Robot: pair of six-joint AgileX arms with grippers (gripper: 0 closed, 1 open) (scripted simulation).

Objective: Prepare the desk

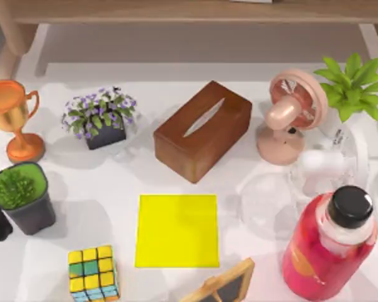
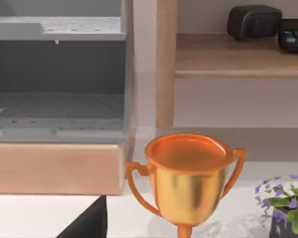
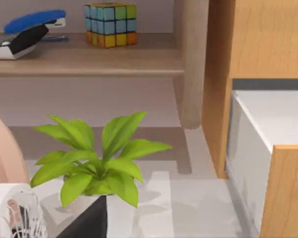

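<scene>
Spreading across the whole top view, the desk (image 1: 94,207) carries a yellow mat (image 1: 177,230) at its middle, a wooden tissue box (image 1: 202,130) behind it and a red bottle (image 1: 327,242) at the right. A trophy (image 1: 11,116) stands far left. Whether either gripper is wide or narrow, I cannot tell.

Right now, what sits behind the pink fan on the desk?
Behind the pink fan, toward the right edge of the desk, is a leafy green plant. Its pot is largely covered by a white fan.
</scene>
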